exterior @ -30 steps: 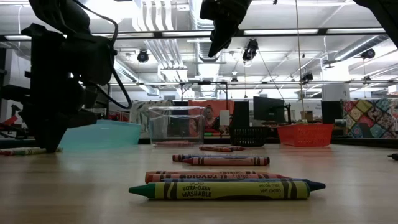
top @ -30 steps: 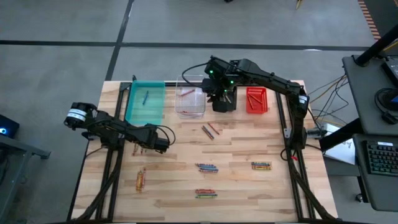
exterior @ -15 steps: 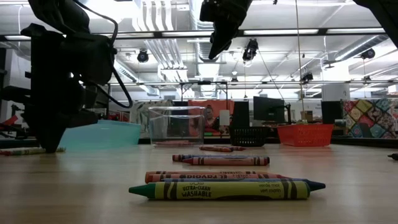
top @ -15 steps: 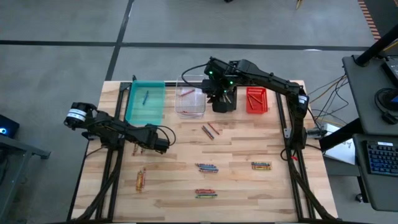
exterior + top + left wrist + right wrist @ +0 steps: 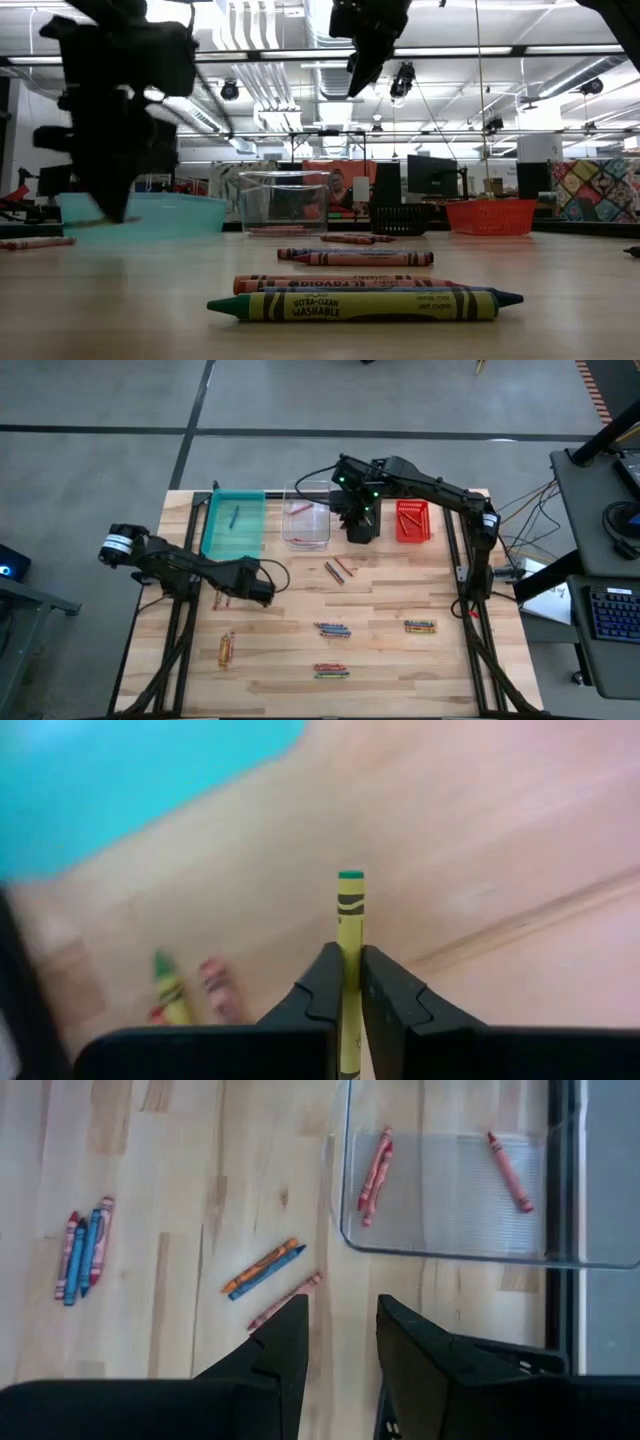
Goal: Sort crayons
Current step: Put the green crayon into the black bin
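On a pale wooden table [image 5: 300, 650], the left gripper [image 5: 347, 982], near the shallow teal plastic bin [image 5: 234, 525], is clenched on a thin yellow crayon with a green tip [image 5: 349, 925]. The right gripper [image 5: 340, 1325] hangs above the black mesh bin [image 5: 362, 522], its fingers parted and holding nothing. Other small crayons [image 5: 332, 629] lie in loose groups across the table; three red ones [image 5: 376, 1168] rest inside the clear plastic bin [image 5: 305, 518].
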Tool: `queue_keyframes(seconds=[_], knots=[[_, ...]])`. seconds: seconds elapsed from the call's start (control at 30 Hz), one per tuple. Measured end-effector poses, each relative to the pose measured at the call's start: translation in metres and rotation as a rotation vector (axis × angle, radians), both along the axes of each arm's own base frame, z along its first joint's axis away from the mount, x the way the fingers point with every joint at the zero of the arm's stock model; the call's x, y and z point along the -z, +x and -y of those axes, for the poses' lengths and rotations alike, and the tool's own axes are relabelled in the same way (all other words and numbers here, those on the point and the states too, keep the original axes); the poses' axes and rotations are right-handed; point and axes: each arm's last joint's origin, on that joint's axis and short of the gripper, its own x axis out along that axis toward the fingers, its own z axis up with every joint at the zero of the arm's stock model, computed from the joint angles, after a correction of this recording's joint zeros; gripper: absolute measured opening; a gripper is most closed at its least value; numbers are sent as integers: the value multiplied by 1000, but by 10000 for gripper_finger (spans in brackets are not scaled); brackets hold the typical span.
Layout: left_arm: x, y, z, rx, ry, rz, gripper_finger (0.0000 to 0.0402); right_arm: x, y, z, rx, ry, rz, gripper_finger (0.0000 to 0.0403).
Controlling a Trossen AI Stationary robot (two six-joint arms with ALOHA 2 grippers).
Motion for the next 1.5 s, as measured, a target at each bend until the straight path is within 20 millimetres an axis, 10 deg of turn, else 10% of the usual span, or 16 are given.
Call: queue_keyframes(seconds=[0.7, 1.07, 1.5], knots=[[-131, 50, -6, 637, 600, 817, 1, 81, 4, -23, -114, 78, 379, 109], [-130, 68, -13, 777, 741, 906, 1, 93, 21, -52, -187, 31, 665, 109], [-105, 30, -15, 873, 848, 1125, 1, 101, 7, -58, -125, 72, 933, 109]])
